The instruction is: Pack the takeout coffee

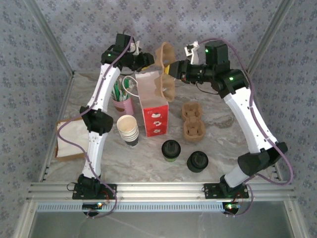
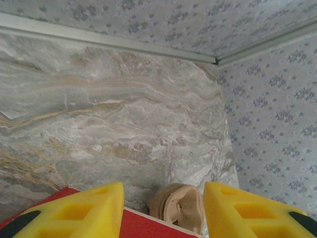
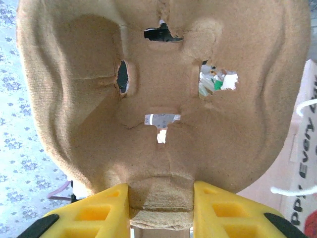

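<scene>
Checking top view: coffee [image 1: 171, 150] stands upright near the table [image 1: 223, 144] front, 6 o'clock from the bag [image 1: 153, 111] and well apart from both pincers. Right pincer [image 1: 172, 69] holds the cup carrier [image 1: 165, 53] over the bag, with the left pincer [image 1: 147, 60] beside it.
Left wrist: jaws apart, empty, no clamp.
Right wrist: jaws clamp the carrier's narrow middle.
Coffee is roughly equidistant, and the left arm looks freer.

Left arm [image 1: 101, 99], right arm [image 1: 246, 115]: white shells, black joints, purple cables [image 1: 290, 168], yellow fingers [image 2: 94, 208]
</scene>
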### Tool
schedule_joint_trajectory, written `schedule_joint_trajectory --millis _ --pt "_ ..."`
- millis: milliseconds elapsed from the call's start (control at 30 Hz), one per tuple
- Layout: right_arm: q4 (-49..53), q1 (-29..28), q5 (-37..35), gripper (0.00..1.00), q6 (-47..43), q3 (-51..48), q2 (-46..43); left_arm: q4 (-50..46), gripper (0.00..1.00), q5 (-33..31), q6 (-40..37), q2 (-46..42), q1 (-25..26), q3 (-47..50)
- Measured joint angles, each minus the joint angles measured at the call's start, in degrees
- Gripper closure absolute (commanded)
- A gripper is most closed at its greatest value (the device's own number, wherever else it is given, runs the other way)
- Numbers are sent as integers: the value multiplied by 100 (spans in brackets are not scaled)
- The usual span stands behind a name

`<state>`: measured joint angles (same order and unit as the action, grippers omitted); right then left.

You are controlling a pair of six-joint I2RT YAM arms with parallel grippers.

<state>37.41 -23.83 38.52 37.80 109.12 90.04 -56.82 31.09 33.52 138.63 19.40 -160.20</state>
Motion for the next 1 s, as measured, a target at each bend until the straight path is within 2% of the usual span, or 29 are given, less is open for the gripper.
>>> schedule_joint_trajectory --millis 633,800,933,1000 --pt "-170 -103 33 68 85 -332 44 170 54 101 68 35 640 404" --pt "-166 -133 28 68 85 -483 -81 299 42 240 249 35 560 216" --pt "-166 -162 20 68 85 -538 -151 334 23 341 457 28 229 -221" --pt "-166 -173 -15 68 85 -538 -151 380 17 365 507 -35 66 -293"
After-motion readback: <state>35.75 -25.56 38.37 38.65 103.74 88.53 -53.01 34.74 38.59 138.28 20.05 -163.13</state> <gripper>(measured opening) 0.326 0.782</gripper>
